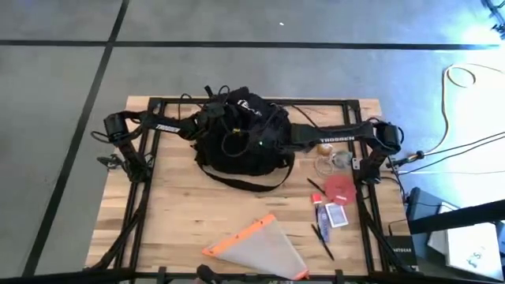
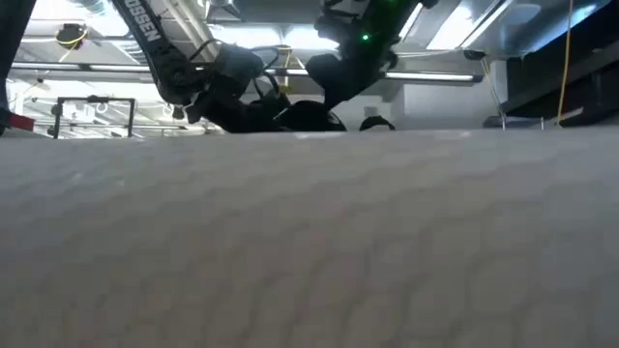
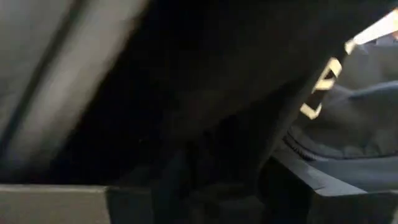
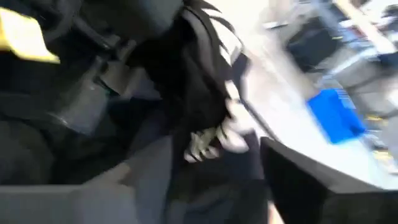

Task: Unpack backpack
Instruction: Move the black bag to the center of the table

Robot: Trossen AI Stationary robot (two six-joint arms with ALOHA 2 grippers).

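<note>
The black backpack (image 1: 241, 146) lies in a heap on the wooden table, a little past its middle, with white lettering (image 1: 251, 108) on top and a strap (image 1: 245, 183) trailing toward the near edge. My left gripper (image 1: 215, 118) is at the backpack's far left top. My right gripper (image 1: 268, 138) is at its right side, over the dark fabric. In both wrist views black fabric (image 3: 360, 118) (image 4: 199, 99) fills most of the picture. The low view shows the backpack's top (image 2: 290, 118) behind the pouch.
A translucent pouch with orange trim (image 1: 256, 244) lies at the near edge and blocks most of the low view. Right of the backpack are a clear object (image 1: 335, 162), a red disc (image 1: 341, 188), a card (image 1: 337, 216) and pens (image 1: 322, 233). The near-left table (image 1: 166, 221) is bare wood.
</note>
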